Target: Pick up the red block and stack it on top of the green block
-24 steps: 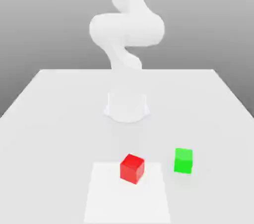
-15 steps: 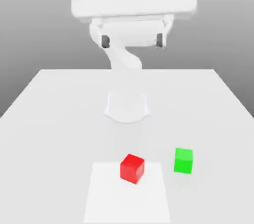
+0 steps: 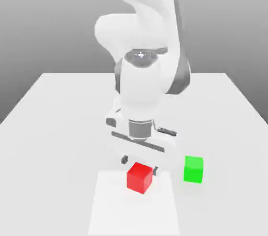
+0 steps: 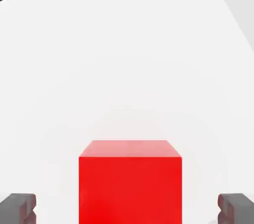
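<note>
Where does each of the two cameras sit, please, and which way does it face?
Exterior view: off the arm, raised, looking across the white table at the arm's front; arm and open gripper show above the red block, the green block to that view's right.
Hand view: on the hand, looking along the fingers at the red block between both dark fingertips.
Shared: red block, fingertips, table.

A glossy white arm [image 3: 141,31] of rounded segments (grey shading at joints), with dark grey fingertips [image 4: 18,207].
</note>
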Robot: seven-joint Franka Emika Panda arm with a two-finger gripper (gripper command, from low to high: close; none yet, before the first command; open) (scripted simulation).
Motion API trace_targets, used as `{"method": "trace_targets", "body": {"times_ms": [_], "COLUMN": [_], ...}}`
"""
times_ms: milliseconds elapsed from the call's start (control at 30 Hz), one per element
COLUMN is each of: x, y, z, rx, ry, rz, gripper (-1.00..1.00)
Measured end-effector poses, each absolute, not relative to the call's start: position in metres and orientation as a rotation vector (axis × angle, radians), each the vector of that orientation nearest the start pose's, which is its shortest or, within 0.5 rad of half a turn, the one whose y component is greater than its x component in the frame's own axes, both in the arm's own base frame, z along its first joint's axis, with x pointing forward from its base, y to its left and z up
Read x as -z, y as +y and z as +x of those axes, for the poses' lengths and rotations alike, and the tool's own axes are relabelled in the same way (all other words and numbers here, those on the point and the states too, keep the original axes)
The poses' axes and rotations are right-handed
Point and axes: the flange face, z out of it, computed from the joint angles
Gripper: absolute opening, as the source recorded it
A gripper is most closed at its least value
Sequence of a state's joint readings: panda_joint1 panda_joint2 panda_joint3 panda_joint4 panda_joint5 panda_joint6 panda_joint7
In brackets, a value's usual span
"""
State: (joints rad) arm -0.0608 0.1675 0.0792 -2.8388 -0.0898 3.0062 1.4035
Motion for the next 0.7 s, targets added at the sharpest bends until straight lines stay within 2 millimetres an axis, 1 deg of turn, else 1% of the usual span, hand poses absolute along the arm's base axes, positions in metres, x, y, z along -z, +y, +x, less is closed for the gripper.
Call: {"method": "trace_targets", "body": {"times_ms": [33, 200, 233, 267, 333, 500, 600, 700], "x": [-0.147, -0.148, -0.144, -0.147, -0.16, -0.202, -0.219, -0.232], "y": [0.015, 0.015, 0.015, 0.015, 0.015, 0.015, 0.056, 0.105], "z": [0.354, 0.354, 0.354, 0.354, 0.356, 0.354, 0.348, 0.334], "rx": [0.0, 0.002, 0.002, 0.002, 0.002, 0.003, 0.001, 0.0], "ry": [1.897, 1.896, 1.896, 1.897, 1.898, 1.895, 1.66, 1.34], "rz": [-2.503, -2.502, -2.503, -2.503, -2.502, -2.505, -2.665, -2.839], "gripper": [-1.0, -1.0, -1.0, -1.0, -1.0, -1.0, -1.0, -1.0]}}
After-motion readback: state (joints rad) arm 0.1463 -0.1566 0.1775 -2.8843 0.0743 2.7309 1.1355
